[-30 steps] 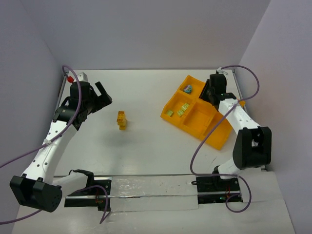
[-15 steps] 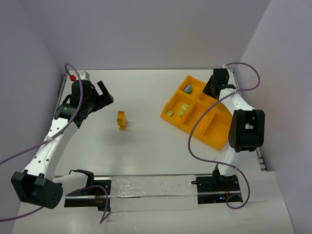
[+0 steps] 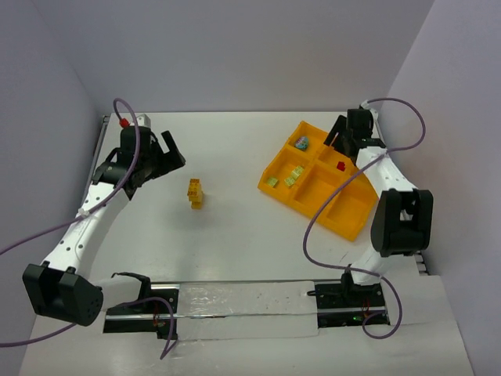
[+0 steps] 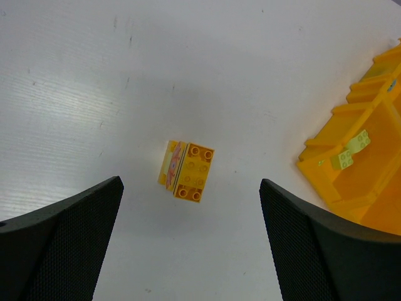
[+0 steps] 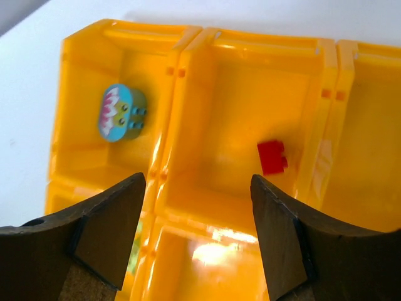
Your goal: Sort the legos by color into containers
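Observation:
A stack of yellow legos (image 3: 195, 193) lies on the white table left of centre; it also shows in the left wrist view (image 4: 187, 170). My left gripper (image 3: 170, 150) is open and empty, up and left of the stack. The orange-yellow divided tray (image 3: 274, 171) stands at the right. A red lego (image 3: 341, 166) lies in one of its compartments, also in the right wrist view (image 5: 272, 157). A teal-blue lego (image 3: 301, 142) lies in the far compartment, also in the right wrist view (image 5: 121, 115). Light green legos (image 3: 294, 175) lie in a left compartment. My right gripper (image 3: 338, 135) is open and empty above the tray's far end.
Grey walls close the table at the back and both sides. Purple cables loop from both arms, one across the tray's right part (image 3: 329, 205). A black rail (image 3: 235, 301) runs along the near edge.
The right gripper has drawn back toward the far right, having released the red lego into its compartment. The left gripper has edged slightly toward the yellow stack.

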You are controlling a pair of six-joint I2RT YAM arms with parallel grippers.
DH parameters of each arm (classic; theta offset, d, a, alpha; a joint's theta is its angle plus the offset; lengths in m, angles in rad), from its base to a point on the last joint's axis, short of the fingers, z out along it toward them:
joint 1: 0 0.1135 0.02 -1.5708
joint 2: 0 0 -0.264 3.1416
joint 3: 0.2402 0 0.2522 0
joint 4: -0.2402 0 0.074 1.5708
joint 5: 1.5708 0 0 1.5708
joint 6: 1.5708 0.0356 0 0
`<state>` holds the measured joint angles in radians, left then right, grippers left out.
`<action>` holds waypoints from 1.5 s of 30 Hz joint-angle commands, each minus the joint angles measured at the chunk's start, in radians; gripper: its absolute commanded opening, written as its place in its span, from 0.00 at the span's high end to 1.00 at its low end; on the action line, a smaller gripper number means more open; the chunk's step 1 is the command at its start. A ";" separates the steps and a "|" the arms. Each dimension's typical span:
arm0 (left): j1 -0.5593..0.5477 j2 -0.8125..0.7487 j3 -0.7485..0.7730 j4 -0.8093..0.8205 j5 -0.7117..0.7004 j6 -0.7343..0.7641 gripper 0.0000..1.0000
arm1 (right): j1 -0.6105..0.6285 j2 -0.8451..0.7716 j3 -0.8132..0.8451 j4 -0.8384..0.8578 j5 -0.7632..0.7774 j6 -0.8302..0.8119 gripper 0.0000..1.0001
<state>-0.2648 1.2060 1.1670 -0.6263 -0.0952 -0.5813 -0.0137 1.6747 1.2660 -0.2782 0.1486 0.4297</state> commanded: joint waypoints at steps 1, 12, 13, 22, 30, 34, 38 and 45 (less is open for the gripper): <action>-0.008 0.087 0.046 -0.005 0.019 0.028 0.03 | 0.109 -0.218 -0.036 0.032 -0.033 -0.018 0.25; -0.104 0.281 0.040 0.004 -0.023 0.029 0.03 | 0.398 -0.361 -0.144 -0.001 -0.002 -0.020 0.16; -0.109 0.288 0.035 0.006 -0.021 0.030 0.03 | 0.402 -0.366 -0.150 0.000 -0.001 -0.020 0.16; -0.176 0.399 0.054 -0.027 -0.135 0.027 0.19 | 0.409 -0.387 -0.194 -0.014 0.008 -0.030 0.16; -0.189 0.389 0.043 -0.020 -0.143 0.034 0.38 | 0.407 -0.389 -0.200 -0.018 0.013 -0.027 0.16; -0.191 0.393 0.041 -0.021 -0.136 0.041 0.52 | 0.407 -0.394 -0.197 -0.021 0.015 -0.028 0.16; -0.192 0.383 0.041 -0.015 -0.123 0.043 0.71 | 0.408 -0.397 -0.197 -0.026 0.020 -0.028 0.16; -0.192 0.323 0.077 -0.036 -0.076 0.049 1.00 | 0.408 -0.406 -0.199 -0.032 -0.019 -0.036 0.16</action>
<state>-0.4511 1.6110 1.1807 -0.6506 -0.2156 -0.5409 0.3885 1.3175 1.0710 -0.3122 0.1432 0.4068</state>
